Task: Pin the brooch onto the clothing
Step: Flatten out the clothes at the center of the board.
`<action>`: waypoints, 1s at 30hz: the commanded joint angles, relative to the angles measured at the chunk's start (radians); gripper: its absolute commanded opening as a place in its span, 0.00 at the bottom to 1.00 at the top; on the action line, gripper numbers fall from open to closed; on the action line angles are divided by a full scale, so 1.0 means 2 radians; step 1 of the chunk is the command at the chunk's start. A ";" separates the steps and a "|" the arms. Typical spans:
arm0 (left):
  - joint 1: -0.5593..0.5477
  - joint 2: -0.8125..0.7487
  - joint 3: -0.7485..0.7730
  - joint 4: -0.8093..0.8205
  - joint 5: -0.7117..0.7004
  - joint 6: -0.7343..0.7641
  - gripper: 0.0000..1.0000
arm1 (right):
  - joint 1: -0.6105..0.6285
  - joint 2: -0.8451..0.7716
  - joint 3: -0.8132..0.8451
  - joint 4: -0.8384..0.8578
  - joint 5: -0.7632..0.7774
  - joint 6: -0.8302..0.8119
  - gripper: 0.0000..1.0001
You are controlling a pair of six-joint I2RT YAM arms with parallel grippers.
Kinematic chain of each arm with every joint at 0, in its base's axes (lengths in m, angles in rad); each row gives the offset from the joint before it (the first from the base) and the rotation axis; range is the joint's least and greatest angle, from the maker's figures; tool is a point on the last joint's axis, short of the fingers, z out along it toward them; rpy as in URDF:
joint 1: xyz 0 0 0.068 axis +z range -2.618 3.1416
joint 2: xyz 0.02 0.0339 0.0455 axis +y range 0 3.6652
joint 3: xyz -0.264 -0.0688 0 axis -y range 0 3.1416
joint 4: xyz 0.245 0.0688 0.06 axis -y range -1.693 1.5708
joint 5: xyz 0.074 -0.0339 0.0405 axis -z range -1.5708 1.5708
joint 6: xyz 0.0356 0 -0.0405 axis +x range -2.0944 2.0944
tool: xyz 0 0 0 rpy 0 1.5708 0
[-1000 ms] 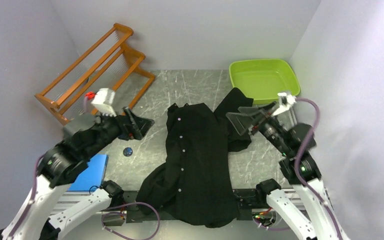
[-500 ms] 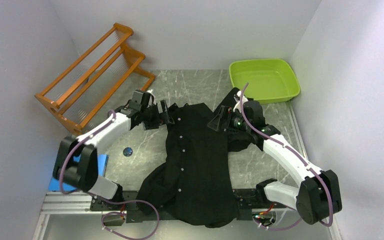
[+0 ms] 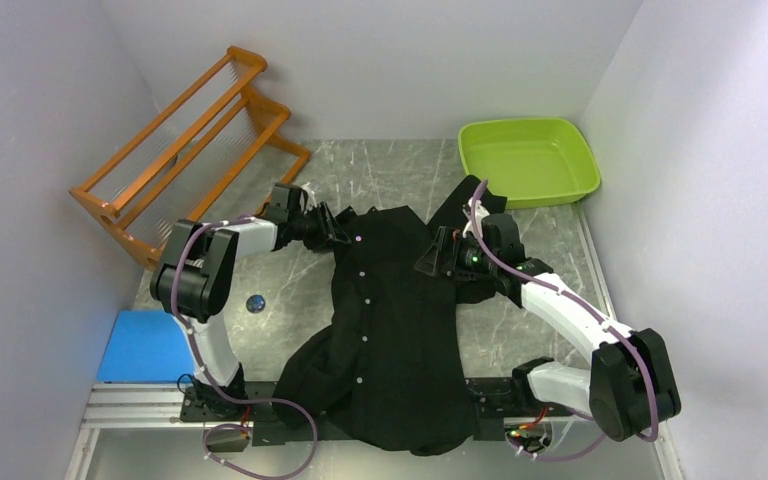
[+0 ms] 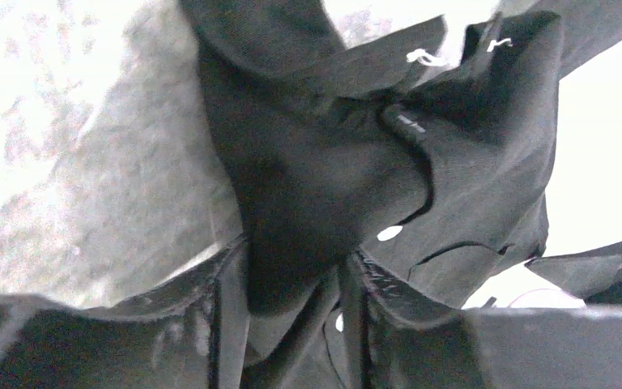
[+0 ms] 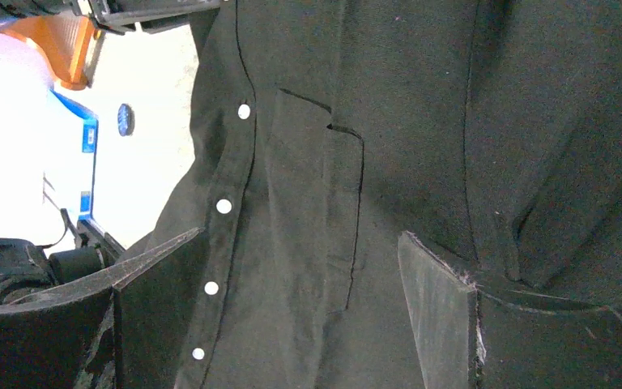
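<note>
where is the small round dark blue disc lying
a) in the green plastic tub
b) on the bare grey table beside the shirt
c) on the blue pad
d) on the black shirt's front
b: the small round dark blue disc lies on the grey marbled table, apart from the black button-up shirt, on the left arm's side.

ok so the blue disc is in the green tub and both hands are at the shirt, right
Top view: the blue disc lies on the table left of the shirt, not in the tub. Left hand and right hand are at the shirt.
</note>
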 commanded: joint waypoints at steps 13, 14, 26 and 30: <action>0.006 -0.240 0.095 -0.273 -0.227 0.095 0.03 | -0.005 -0.050 0.023 -0.013 0.027 -0.035 0.91; -0.003 -0.253 0.112 -0.288 -0.237 0.098 0.03 | -0.006 -0.056 0.024 -0.015 0.033 -0.037 0.91; -0.231 -0.107 0.265 -0.268 -0.217 0.134 0.74 | -0.009 -0.121 0.022 -0.050 0.107 -0.046 0.92; -0.227 -0.150 0.223 -0.239 -0.230 0.123 0.95 | -0.010 -0.138 0.008 -0.049 0.107 -0.054 0.92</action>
